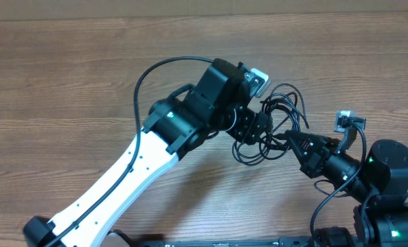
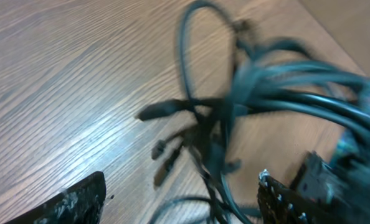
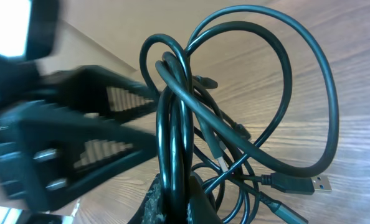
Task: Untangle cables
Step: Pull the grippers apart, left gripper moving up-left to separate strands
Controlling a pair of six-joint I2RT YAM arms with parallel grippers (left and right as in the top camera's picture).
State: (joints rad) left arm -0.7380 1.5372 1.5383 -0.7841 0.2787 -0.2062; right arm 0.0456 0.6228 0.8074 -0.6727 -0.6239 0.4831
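The tabletop was pale wood grain, and only a strip of the room showed beyond it. From overhead, the cables sat bunched right of centre, between my two pincers. The right wrist view showed my right pincer clamped on the bunch, loops standing up and a metal plug resting on the wood. My left pincer stood wide open, with blurred cables between its fingers.

Overhead camera: fixed above, looking straight down on the table, far enough to take in the whole work area. Left wrist camera: aimed obliquely down past my fingers, close on the cables — blurred. Right wrist camera: closer still, same bundle — the one part all three views share.
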